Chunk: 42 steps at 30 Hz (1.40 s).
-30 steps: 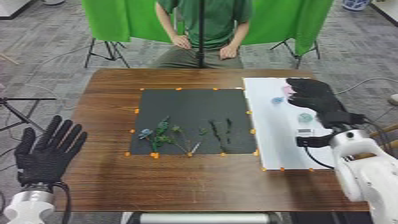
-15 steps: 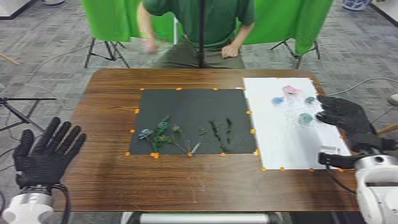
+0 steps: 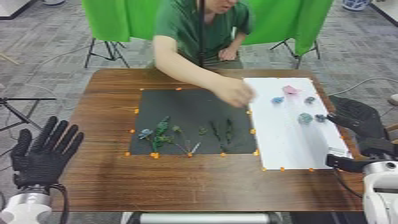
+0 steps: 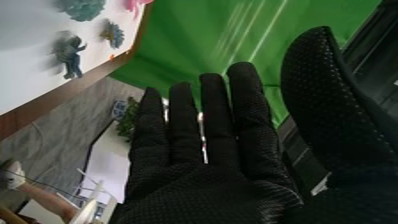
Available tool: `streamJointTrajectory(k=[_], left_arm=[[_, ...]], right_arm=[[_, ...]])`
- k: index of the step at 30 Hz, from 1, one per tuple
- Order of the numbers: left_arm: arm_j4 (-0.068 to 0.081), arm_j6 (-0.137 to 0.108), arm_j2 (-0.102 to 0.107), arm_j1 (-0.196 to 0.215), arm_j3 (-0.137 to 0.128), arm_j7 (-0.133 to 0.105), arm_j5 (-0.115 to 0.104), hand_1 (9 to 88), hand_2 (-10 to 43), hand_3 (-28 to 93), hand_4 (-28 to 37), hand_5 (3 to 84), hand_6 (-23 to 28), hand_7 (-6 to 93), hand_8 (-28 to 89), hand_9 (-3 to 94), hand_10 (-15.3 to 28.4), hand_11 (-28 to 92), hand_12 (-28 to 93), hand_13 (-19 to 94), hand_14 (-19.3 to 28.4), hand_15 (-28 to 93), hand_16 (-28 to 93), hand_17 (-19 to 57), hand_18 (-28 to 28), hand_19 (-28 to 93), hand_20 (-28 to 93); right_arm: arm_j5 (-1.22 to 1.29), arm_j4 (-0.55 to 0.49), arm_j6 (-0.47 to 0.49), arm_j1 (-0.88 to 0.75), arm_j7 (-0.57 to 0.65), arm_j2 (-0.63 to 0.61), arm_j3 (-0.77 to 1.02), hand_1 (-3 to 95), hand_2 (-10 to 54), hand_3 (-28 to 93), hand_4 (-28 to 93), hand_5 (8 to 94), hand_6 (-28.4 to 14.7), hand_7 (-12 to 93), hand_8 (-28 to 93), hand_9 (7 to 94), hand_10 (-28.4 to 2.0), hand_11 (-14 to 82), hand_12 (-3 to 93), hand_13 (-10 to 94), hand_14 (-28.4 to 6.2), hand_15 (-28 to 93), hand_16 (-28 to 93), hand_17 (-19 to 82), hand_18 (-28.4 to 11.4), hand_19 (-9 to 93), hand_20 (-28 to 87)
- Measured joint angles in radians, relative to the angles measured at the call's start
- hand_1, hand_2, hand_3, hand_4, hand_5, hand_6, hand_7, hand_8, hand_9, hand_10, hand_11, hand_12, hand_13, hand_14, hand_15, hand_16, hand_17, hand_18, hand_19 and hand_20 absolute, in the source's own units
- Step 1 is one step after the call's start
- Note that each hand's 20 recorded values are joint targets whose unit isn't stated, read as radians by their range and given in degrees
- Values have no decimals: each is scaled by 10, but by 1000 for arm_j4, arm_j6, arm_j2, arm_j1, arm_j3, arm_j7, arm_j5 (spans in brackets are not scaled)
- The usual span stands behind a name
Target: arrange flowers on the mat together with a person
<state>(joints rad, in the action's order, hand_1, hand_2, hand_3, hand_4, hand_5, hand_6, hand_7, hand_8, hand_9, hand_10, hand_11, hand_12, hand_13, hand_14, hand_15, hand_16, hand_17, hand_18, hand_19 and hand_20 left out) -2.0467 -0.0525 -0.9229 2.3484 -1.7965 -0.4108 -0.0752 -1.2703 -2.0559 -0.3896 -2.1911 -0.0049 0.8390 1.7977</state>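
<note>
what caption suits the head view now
A person's hand reaches over the dark mat toward flower heads on the white sheet.

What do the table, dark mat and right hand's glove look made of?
Table: wood, slight sheen; streaky brown grain.
Dark mat: evenly dark, no shine, so perhaps felt or paper; can't tell which.
Right hand's glove: matte black fabric; fine dotted texture on the thumb.

Beyond the far edge of my wooden table (image 3: 178, 190) I see green cloth (image 3: 284, 30) hanging, and a slim dark pole (image 3: 202, 37) upright near that edge's middle. Dark tripod legs (image 3: 107, 50) splay on the grey floor (image 3: 53, 45). A blue-and-white pot (image 3: 356, 4) stands past the far right corner, a dark stand (image 3: 18, 107) off the left edge. From my right wrist I see a leafy plant (image 4: 128, 120).
</note>
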Motion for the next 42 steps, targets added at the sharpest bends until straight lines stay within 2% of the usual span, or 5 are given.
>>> streamJointTrajectory(k=[11,22,32,36,42], left_arm=[[2,1,1,-2,-4,9,-1,255,110,688,-283,453,65,73,-83,422,130,139,79,318,153,308,-69,-18,133,308,134],[2,12,12,-32,6,7,-1,255,108,690,-283,453,66,74,-83,421,133,141,80,316,154,311,-69,-20,133,310,134],[-8,12,10,-15,7,6,-3,255,107,691,-283,452,68,73,-82,419,134,141,81,316,155,311,-69,-20,134,310,133],[-7,14,10,-17,14,5,-3,255,108,689,-283,452,68,73,-82,418,135,142,81,316,154,309,-69,-21,134,310,133],[-6,19,10,-24,17,5,-2,254,107,690,-283,451,68,73,-82,417,136,141,81,316,155,310,-69,-21,134,310,133]], right_arm=[[24,-3,-7,-8,-39,6,-16,427,-95,754,-283,441,1,192,-142,422,-79,49,105,317,-55,111,42,254,-43,-7,277],[56,-3,-7,25,-78,-10,-44,401,-95,748,-283,444,-3,187,-143,424,-83,50,104,314,-55,111,34,255,-42,-9,279],[336,0,149,23,-173,-8,-13,393,-95,717,-262,497,-25,157,-124,503,-109,67,126,473,-77,155,124,367,-75,201,413],[379,9,196,27,-174,-3,-7,399,-95,684,-229,547,-17,163,-117,591,-110,89,145,592,-72,161,166,417,-65,410,427],[420,33,236,62,-171,3,-30,399,-95,667,-213,573,-9,165,-117,636,-103,93,146,679,-55,163,162,498,-33,484,379]])
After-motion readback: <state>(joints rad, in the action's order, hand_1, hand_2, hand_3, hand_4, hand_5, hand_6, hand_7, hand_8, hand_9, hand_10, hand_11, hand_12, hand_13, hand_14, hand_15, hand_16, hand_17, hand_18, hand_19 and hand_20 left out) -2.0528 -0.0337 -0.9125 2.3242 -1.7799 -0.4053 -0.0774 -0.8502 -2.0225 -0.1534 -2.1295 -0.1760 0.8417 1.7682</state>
